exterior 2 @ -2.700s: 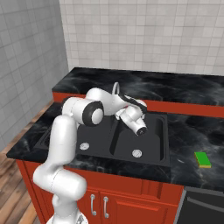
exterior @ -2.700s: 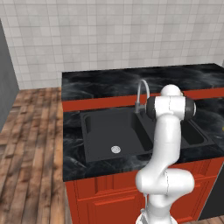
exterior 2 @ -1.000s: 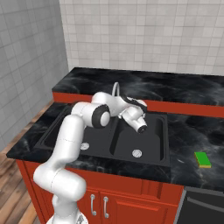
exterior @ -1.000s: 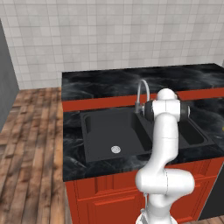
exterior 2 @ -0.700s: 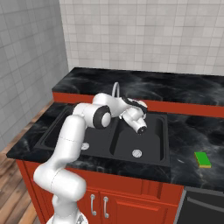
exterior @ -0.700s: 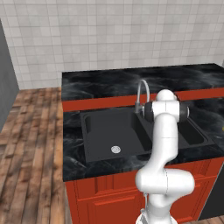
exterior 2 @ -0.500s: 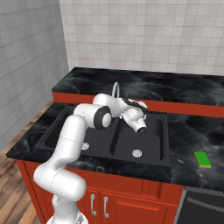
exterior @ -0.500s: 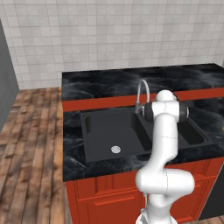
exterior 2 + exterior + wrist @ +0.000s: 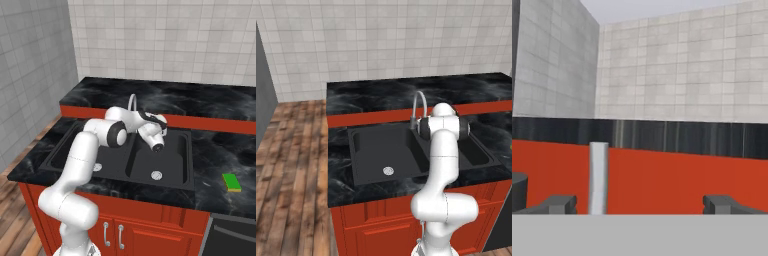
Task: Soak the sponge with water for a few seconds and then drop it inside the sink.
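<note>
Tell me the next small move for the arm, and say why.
Probably move the gripper on at the faucet, to turn the water on. The jaws stand wide apart with nothing between them, the hand is up by the faucet over the sink, and the sponge lies untouched on the counter to the sink's right. No water is running yet.

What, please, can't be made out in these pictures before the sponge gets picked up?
- Sponge: right base view, its underside is hidden.
- Sink: left base view, the arm hides the divider and part of the narrower basin.
- Faucet: hand view, its base is hidden; whether water runs can't be told.
- Fingers: hand view, just the tips show, wide apart.
</note>
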